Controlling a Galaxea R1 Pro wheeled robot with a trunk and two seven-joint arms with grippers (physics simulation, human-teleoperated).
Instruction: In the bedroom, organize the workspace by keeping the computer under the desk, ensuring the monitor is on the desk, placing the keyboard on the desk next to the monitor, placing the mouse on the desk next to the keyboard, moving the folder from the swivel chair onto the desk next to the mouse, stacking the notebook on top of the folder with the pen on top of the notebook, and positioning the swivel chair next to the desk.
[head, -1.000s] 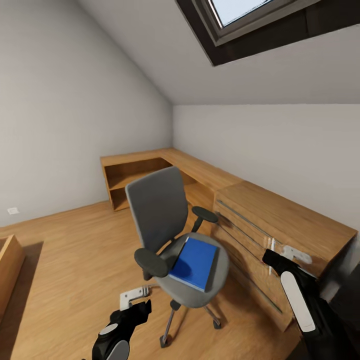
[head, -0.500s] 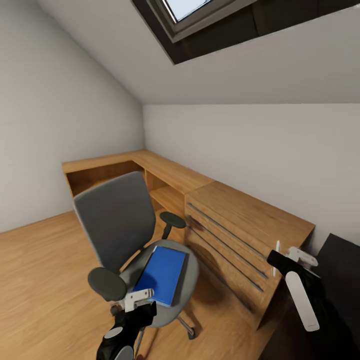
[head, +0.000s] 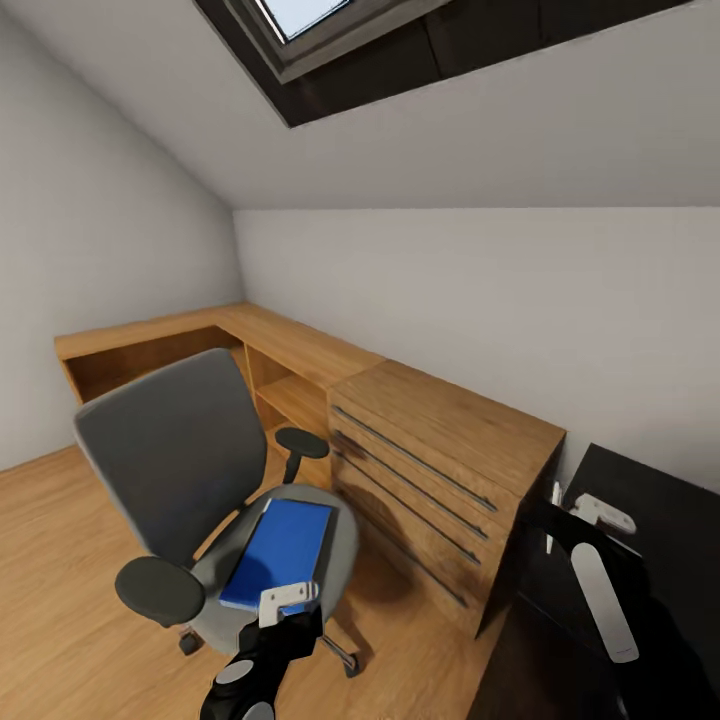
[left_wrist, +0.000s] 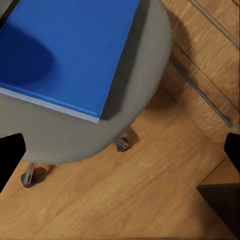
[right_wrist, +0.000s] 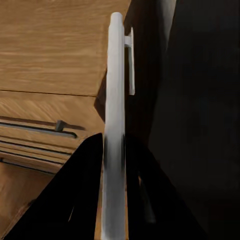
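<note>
Blue folder (head: 280, 552) lies on the swivel chair (head: 200, 480) seat, just beyond our left gripper (head: 288, 598), jaws spread wide. Wooden drawer unit (head: 440, 470) stands between chair and black desk (head: 650, 500). Our right gripper (right_wrist: 115, 200) pinches the pen (right_wrist: 114, 115) above them.

Skylight (head: 330, 30) cut off by the head view's top edge, desk (head: 650, 500) cropped at its right edge, swivel chair (head: 170, 450) base mostly hidden under its seat, folder (left_wrist: 65, 50) cropped in the left wrist view.

Attic room: skylight (head: 300, 25), sloped walls
</note>
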